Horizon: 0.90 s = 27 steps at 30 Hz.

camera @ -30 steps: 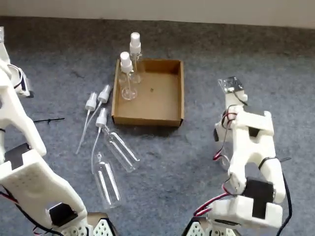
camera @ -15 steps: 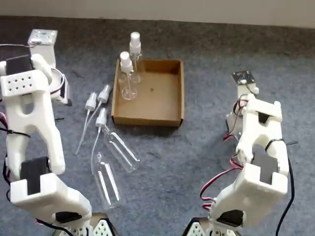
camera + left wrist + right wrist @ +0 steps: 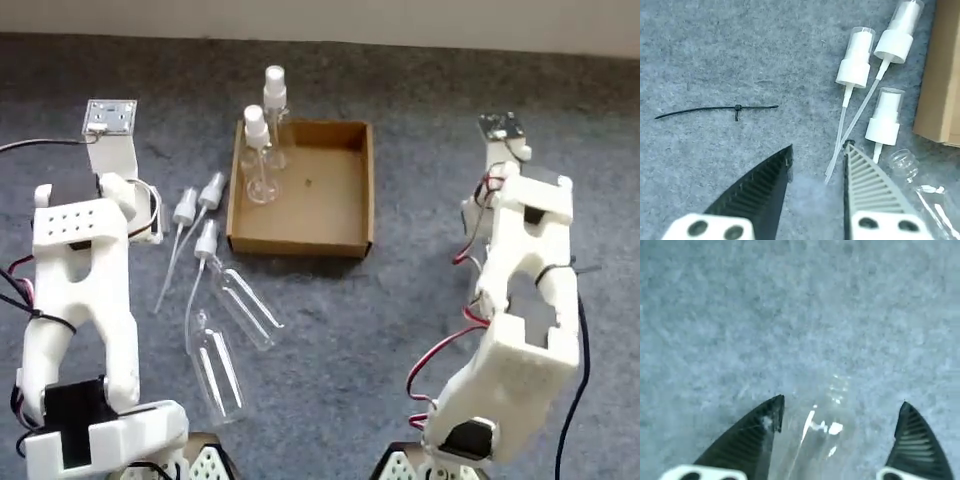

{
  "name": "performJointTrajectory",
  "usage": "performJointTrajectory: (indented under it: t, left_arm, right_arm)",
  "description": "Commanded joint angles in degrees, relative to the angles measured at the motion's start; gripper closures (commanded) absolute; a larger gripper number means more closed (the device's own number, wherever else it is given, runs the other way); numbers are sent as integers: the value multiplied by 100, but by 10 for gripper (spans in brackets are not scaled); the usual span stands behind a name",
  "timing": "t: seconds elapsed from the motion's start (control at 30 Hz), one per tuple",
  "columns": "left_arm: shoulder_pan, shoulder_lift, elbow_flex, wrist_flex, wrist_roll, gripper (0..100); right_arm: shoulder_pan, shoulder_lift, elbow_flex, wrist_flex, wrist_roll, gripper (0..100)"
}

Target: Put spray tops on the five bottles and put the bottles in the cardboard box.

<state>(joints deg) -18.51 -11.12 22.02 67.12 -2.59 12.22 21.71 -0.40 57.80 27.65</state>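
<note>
- Two capped bottles [image 3: 258,160] stand upright inside the cardboard box [image 3: 300,243], in its far corner on the left arm's side.
- Two uncapped bottles [image 3: 248,305] lie on their sides on the grey worktop [image 3: 420,110], near the box's front corner on that same side, with their necks toward the spray tops.
- Three loose spray tops [image 3: 855,55] lie just beside the box's outer wall, their thin dip tubes trailing toward the left arm.
- One more clear bottle [image 3: 815,435] lies between the fingers of the right claw [image 3: 840,405]. The fingers are spread wide, and whether either one touches the bottle cannot be told.
- Over the worktop hangs the left claw [image 3: 815,157], fingers apart and holding nothing, above the tube ends of the spray tops.
- One black cable tie [image 3: 715,108] lies on the worktop, on the far side of the spray tops from the box.
</note>
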Motion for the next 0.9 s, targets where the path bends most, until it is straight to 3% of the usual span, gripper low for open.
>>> performJointTrajectory:
  t: [0.0, 0.33, 0.57, 0.73, 0.87]
  left_arm:
    - [101, -303, -22, -132, 70, 835]
    - [233, -286, 13, -141, 62, 835]
    - [233, -286, 31, -123, 62, 835]
    - [233, -286, 31, -132, 62, 835]
    - [233, -286, 31, -132, 62, 835]
  right_arm:
    - [-84, 215, -558, 242, -70, 699]
    - [233, 523, -1314, 1174, -1134, 699]
    - [233, 541, -1516, 1235, -1626, 700]
    - [233, 558, -1499, 1218, -1635, 807]
    - [233, 558, -1499, 1218, -1635, 828]
